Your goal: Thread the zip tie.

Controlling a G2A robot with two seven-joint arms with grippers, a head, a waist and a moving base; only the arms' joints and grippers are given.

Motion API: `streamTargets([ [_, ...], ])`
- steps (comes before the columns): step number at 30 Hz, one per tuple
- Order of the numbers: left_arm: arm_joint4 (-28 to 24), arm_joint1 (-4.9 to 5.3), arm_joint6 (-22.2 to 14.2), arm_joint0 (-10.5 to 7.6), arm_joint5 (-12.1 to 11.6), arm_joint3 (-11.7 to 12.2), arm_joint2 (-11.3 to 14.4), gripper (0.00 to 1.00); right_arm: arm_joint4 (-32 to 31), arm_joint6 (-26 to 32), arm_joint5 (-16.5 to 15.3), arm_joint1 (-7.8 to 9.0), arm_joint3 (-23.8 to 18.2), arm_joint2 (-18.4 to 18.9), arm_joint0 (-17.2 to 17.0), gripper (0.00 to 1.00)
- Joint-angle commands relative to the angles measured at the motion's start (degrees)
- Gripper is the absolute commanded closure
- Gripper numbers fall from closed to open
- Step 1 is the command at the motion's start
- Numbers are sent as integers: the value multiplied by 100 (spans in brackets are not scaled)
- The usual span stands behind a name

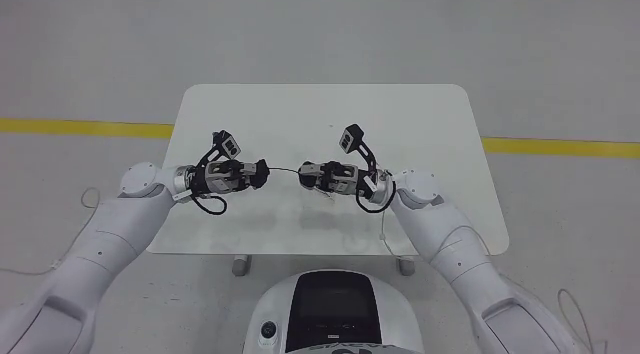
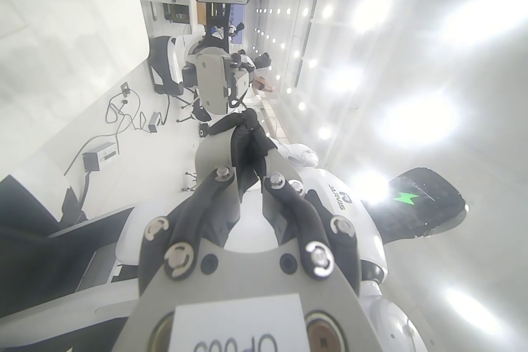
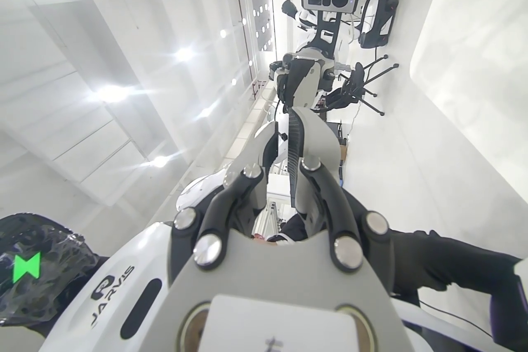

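Observation:
The zip tie (image 1: 284,171) is a thin black strip held level above the white table (image 1: 320,114), spanning the gap between the two grippers. My left gripper (image 1: 260,173) is shut on its left end, and the dark fingertips (image 2: 247,124) pinch together in the left wrist view. Facing it, my right gripper (image 1: 306,173) is shut on the tie's other end. In the right wrist view its ribbed pad (image 3: 294,147) lies close to the opposite finger. The tie's ends are hidden between the fingers. Beyond my left gripper (image 2: 247,120), the left wrist view shows my right gripper (image 2: 216,89).
Both arms hover over the near half of the table, tip to tip. The rounded tabletop carries nothing else. A yellow floor line (image 1: 560,144) runs behind the table.

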Motion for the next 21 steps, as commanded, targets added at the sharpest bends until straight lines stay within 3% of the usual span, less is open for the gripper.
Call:
streamTargets([
  [1,0,0,0,0,0,0,0,100,3,-10,-11,4,-1,-9,3,98],
  [16,0,0,0,0,0,0,0,98,39,-82,-61,41,-28,-67,-13,100],
  [17,0,0,0,0,0,0,0,60,48,-82,-67,44,-26,-68,-15,100],
  [18,0,0,0,0,0,0,0,0,58,-84,-74,46,-24,-67,-17,100],
  [21,0,0,0,0,0,0,0,0,94,-93,-99,56,-19,-56,-26,100],
])
